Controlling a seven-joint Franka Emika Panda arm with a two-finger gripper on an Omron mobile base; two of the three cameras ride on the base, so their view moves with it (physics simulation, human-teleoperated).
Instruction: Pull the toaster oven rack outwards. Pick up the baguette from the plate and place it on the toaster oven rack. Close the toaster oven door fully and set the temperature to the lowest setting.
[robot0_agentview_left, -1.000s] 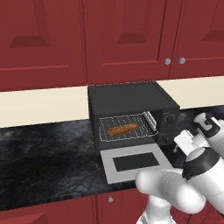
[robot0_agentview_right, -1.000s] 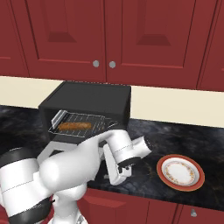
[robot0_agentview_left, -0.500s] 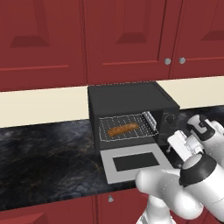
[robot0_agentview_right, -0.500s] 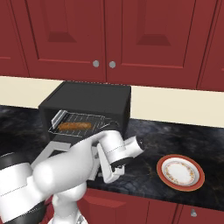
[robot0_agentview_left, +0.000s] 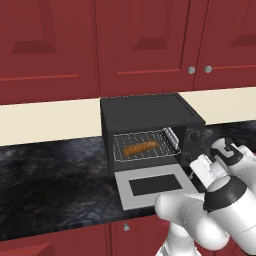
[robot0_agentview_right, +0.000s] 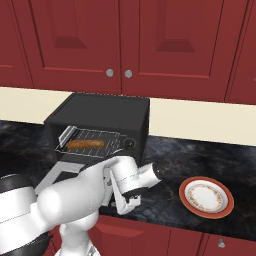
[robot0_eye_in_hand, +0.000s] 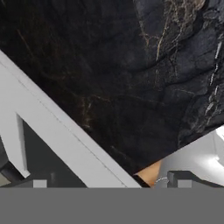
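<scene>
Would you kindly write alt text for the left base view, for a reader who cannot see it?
A black toaster oven sits on a dark marble counter with its grey door folded down flat and a baguette lying on the wire rack inside. The robot's white arm curls in the lower right, below red cabinets.

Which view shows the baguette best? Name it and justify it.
The left base view: the baguette lies unobstructed on the toaster oven rack, seen nearly head-on. The right base view shows it at a slant. The hand view looks at the dark counter instead.
</scene>
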